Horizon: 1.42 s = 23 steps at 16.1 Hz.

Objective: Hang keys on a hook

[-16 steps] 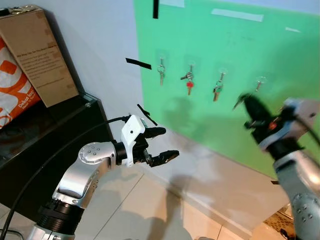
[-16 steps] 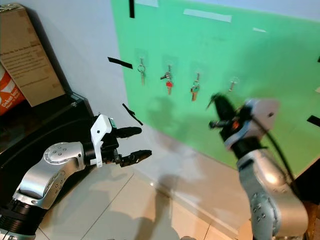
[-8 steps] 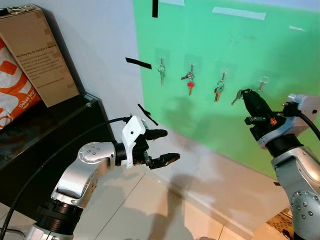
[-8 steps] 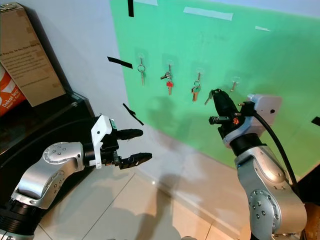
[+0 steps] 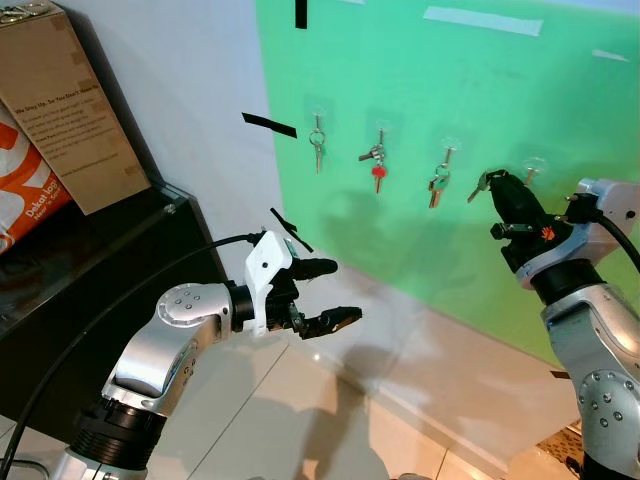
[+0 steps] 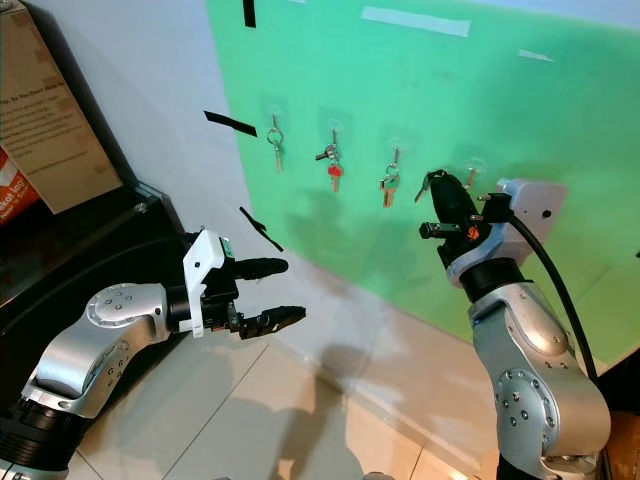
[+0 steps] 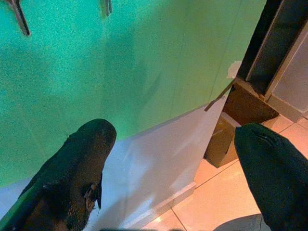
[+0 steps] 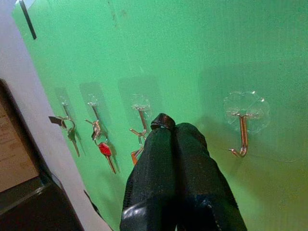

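Observation:
A green board [image 5: 450, 90] on the wall carries a row of clear hooks. Three of them hold keys [image 5: 316, 146], [image 5: 376, 166], [image 5: 438, 181]. The rightmost hook [image 5: 534, 166] is bare, its metal prong [image 8: 243, 135] plain in the right wrist view. My right gripper [image 5: 498, 184] is raised just left of and below that hook, shut on a set of keys [image 5: 477, 187] with a blade that sticks out past the tips. My left gripper [image 5: 325, 295] hovers low in front of the wall, open, with nothing between its fingers [image 7: 82, 163].
A black cabinet [image 5: 100, 270] stands at the left with a cardboard box [image 5: 70, 110] and an orange-and-white bag [image 5: 25, 190] on it. Black tape strips [image 5: 268, 124] mark the wall. Beige floor tiles [image 5: 300, 420] lie below, and a brown cabinet edge [image 7: 250, 96] stands off to the right.
My right gripper has risen and moved closer to the board with the keys, ending beside the bare hook. The left arm has barely moved. The view has shifted slightly.

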{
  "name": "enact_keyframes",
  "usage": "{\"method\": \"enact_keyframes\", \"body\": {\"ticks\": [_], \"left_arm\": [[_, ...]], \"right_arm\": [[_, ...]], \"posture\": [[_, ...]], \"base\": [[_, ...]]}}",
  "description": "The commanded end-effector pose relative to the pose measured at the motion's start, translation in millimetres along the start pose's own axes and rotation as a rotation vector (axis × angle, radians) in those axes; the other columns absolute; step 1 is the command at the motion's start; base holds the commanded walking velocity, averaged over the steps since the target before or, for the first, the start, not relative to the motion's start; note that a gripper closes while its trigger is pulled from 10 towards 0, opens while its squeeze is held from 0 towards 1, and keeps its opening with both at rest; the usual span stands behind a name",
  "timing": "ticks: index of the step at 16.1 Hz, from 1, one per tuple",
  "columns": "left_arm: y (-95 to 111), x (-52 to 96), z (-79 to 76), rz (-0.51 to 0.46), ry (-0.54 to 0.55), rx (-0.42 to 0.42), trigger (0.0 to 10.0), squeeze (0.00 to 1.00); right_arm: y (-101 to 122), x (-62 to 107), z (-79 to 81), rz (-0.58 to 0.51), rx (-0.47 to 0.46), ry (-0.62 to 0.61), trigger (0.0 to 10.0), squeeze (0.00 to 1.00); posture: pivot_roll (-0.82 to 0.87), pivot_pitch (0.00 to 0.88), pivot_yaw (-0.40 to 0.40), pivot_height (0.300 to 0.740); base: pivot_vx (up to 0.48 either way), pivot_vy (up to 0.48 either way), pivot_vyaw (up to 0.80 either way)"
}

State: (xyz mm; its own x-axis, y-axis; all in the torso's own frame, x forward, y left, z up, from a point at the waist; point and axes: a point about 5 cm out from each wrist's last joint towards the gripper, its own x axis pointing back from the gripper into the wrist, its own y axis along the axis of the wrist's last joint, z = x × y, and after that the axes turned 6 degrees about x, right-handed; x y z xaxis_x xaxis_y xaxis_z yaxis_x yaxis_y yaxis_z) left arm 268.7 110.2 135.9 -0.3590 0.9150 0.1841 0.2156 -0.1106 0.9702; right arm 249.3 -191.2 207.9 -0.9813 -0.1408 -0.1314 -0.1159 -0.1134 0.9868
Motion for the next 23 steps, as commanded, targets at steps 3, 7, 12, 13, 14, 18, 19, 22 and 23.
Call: {"method": "enact_keyframes", "body": {"ticks": [3, 7, 12, 13, 14, 18, 19, 22, 23], "left_arm": [[3.8, 0.3, -1.4, 0.004, -0.015, -0.01, 10.0, 0.0], [3.4, -0.2, -2.9, 0.009, -0.024, -0.009, 10.0, 0.0], [3.8, -0.8, -3.5, 0.013, -0.03, -0.007, 10.0, 0.0], [3.8, -0.7, -3.5, 0.014, -0.032, -0.007, 10.0, 0.0], [4.0, -0.9, -3.8, 0.015, -0.033, -0.008, 10.0, 0.0], [3.7, -0.5, -4.2, 0.012, -0.028, -0.006, 10.0, 0.0], [3.6, -0.2, -4.5, 0.01, -0.026, -0.006, 10.0, 0.0], [3.4, 0.2, -5.2, 0.007, -0.024, -0.004, 10.0, 0.0], [3.2, 0.0, -5.4, 0.007, -0.025, -0.004, 10.0, 0.0]], "right_arm": [[-0.6, 2.7, -4.3, 0.011, 0.002, -0.017, 10.0, 0.0], [-1.9, 7.0, -1.9, 0.024, -0.006, 0.009, 10.0, 0.0], [-7.6, 13.6, -4.2, 0.064, 0.003, 0.019, 10.0, 0.0], [-6.5, 14.0, -5.9, 0.058, 0.002, 0.011, 10.0, 0.0], [-3.1, 13.9, -7.6, 0.044, -0.002, 0.008, 10.0, 0.0], [0.5, 12.5, -6.6, 0.028, -0.007, 0.033, 10.0, 0.0], [1.1, 11.0, -5.5, 0.025, -0.01, 0.043, 10.0, 0.0], [2.3, 8.9, -5.2, 0.019, -0.018, 0.049, 10.0, 0.0], [2.5, 8.8, -5.0, 0.018, -0.019, 0.052, 10.0, 0.0]], "posture": [[-0.13, 0.0, 0.088, 0.74], [-0.13, 0.0, 0.091, 0.74], [-0.13, 0.0, 0.092, 0.74], [-0.13, 0.0, 0.093, 0.74], [-0.13, 0.0, 0.091, 0.74], [-0.13, 0.0, 0.081, 0.74], [-0.12, 0.0, 0.077, 0.74], [-0.12, 0.0, 0.075, 0.74], [-0.12, 0.0, 0.075, 0.74]], "base": [[0.0, 0.0, 0.0], [0.0, 0.0, 0.0], [0.0, 0.0, 0.0], [0.0, 0.0, 0.0], [0.0, 0.0, 0.0], [0.0, 0.0, 0.0], [0.0, 0.0, 0.0], [0.0, 0.0, 0.0], [0.0, 0.0, 0.0]]}}
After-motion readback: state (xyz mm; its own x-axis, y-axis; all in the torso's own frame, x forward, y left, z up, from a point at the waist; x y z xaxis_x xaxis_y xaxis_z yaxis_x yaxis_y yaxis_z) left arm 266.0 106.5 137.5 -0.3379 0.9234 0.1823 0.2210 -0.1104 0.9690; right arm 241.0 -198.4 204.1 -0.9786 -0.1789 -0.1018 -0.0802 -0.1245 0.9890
